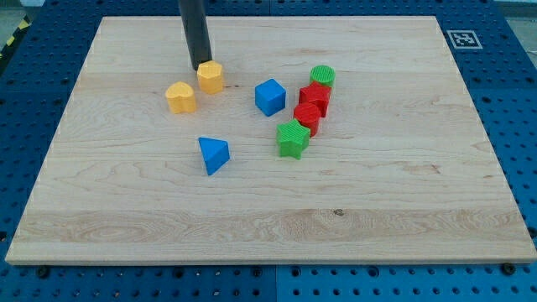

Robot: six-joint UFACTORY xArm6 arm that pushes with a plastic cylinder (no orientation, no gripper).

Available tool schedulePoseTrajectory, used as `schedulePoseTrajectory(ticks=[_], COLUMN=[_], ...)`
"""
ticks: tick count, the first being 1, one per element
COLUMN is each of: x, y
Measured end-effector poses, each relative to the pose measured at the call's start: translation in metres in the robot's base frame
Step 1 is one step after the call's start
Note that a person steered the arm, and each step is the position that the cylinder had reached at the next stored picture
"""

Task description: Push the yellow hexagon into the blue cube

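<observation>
The yellow hexagon sits on the wooden board, left of centre near the view's top. The blue cube lies to its right and slightly lower, a gap apart. My tip is the lower end of the dark rod, touching or almost touching the hexagon's upper left edge. A second yellow block, heart-shaped, lies just left and below the hexagon.
A blue triangular block lies below the yellow blocks. Right of the blue cube stand a green cylinder, two red blocks and a green star in a touching column. The board's edge meets a blue perforated table.
</observation>
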State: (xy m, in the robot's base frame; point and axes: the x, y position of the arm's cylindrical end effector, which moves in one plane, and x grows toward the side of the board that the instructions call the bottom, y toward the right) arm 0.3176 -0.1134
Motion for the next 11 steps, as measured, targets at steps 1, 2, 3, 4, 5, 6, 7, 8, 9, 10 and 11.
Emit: schedulePoseTrajectory(ticks=[1, 2, 3, 4, 5, 6, 7, 8, 9, 10, 11], x=[0.000, 0.009, 0.033, 0.036, 0.036, 0.036, 0.036, 0.036, 0.036, 0.036, 0.024], y=[-0.016, -0.014, 0.005, 0.005, 0.012, 0.016, 0.023, 0.036, 0.041, 0.040, 0.018])
